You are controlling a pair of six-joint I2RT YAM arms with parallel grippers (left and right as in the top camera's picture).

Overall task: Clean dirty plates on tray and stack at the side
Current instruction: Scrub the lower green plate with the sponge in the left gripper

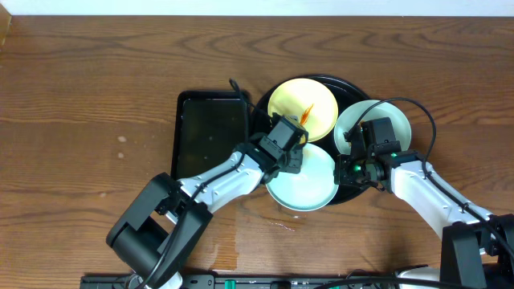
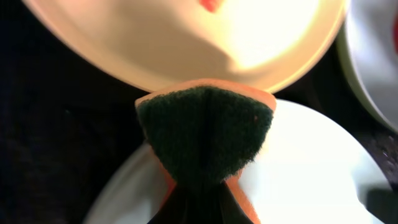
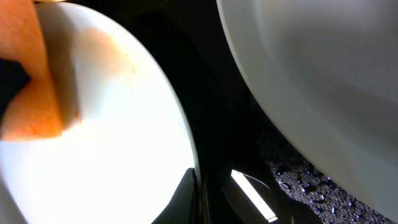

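Observation:
The round black tray (image 1: pixel 261 108) carries three plates. The pale yellow plate (image 1: pixel 301 108) at the back has an orange-red smear. One mint plate (image 1: pixel 373 128) lies at the right and another, the front mint plate (image 1: pixel 301 185), lies nearest me. My left gripper (image 1: pixel 287 148) is shut on a folded orange sponge with a dark green scouring face (image 2: pixel 205 134), low over the spot where the yellow plate (image 2: pixel 186 43) meets the front mint plate (image 2: pixel 311 168). My right gripper (image 3: pixel 196 190) is shut on the right rim of the front mint plate (image 3: pixel 112 143).
A smaller rectangular black tray (image 1: pixel 210 132) lies just left of the round one. A black cable (image 1: pixel 234 85) passes over its right edge. Bare wooden table (image 1: pixel 88 96) spreads to the left and in front.

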